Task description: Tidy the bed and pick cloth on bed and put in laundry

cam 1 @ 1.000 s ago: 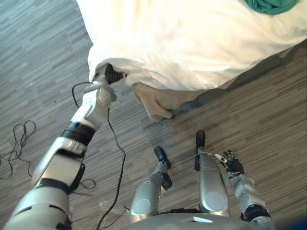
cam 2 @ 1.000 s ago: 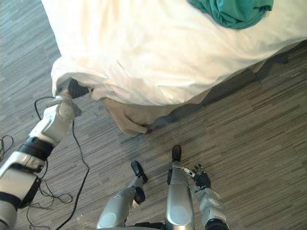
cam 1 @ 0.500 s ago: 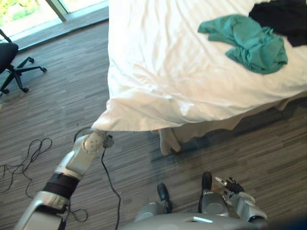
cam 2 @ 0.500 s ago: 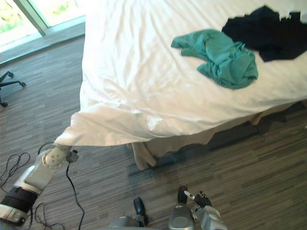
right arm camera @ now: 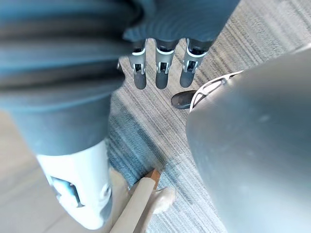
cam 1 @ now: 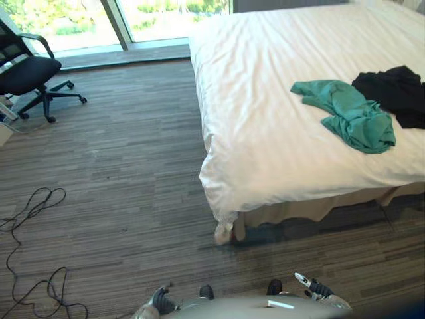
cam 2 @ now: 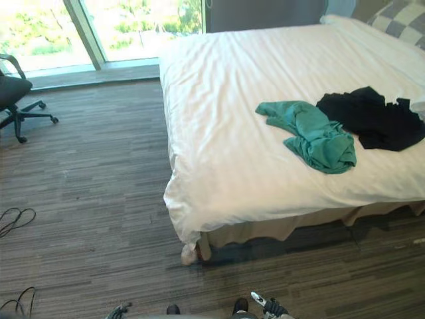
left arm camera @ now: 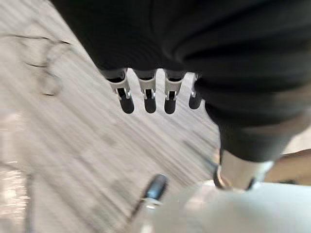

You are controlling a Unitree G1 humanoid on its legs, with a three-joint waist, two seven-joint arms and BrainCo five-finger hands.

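Observation:
A teal cloth (cam 1: 350, 119) lies crumpled on the white sheet (cam 1: 265, 146) of the bed, with a black cloth (cam 1: 396, 95) just beyond it toward the right edge. The sheet lies smooth and hangs over the near corner. My left hand (cam 1: 161, 300) hangs low at my side over the floor, its fingers (left arm camera: 147, 89) straight and empty. Low on the other side is my right hand (cam 1: 312, 288), and its fingers (right arm camera: 163, 73) are straight too, holding nothing. Both hands are well short of the bed.
A black office chair (cam 1: 30, 70) stands at the far left by the windows (cam 1: 166, 16). Loose cables (cam 1: 33, 212) lie on the wooden floor at left. A checked pillow (cam 2: 395, 20) rests at the bed's far right end.
My left hand has let go of the sheet's corner and dropped to my side. The sheet now hangs over the bed's corner. The camera has lifted, showing more of the bed.

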